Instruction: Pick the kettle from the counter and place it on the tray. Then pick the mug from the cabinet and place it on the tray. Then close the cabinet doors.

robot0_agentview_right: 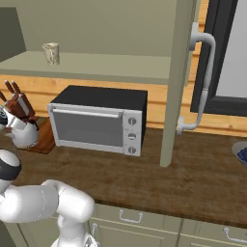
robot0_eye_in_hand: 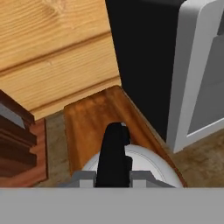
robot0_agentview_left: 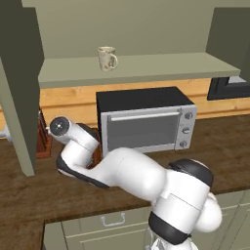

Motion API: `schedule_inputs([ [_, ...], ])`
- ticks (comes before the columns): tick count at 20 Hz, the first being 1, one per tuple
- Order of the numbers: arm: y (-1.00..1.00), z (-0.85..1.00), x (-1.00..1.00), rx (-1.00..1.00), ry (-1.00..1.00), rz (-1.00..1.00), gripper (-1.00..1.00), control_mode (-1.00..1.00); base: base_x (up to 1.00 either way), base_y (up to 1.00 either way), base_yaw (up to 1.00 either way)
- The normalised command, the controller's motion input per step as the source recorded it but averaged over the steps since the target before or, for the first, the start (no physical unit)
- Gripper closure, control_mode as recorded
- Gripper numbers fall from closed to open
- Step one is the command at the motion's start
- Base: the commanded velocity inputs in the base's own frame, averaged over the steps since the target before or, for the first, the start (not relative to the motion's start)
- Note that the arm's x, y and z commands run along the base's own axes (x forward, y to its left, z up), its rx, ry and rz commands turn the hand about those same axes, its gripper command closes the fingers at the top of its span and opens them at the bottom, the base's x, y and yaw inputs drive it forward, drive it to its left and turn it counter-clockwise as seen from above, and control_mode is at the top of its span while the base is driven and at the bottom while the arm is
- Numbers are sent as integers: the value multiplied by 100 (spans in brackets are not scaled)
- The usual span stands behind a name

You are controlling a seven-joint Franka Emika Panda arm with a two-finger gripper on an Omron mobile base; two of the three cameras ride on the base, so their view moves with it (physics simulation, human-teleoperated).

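The silver-grey kettle is over the reddish-brown tray, left of the microwave, and its black arched handle runs up between my fingers. My gripper is shut on that handle. From the right base view the kettle looks set low on the tray; I cannot tell whether it touches. The cream mug stands on the pale shelf of the open cabinet, also the mug. Both cabinet doors stand open: the left door and the right door.
A microwave sits on the dark wood counter, close against the tray's right side. A knife block stands just behind and left of the tray. The right door's bar handle juts out over the counter.
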Motion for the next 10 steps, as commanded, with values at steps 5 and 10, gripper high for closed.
schedule_inputs([
  [5,10,0,53,0,-6,-4,100,-100,0,0,0],
  [10,15,0,56,0,-6,-4,100,-100,0,0,0],
])
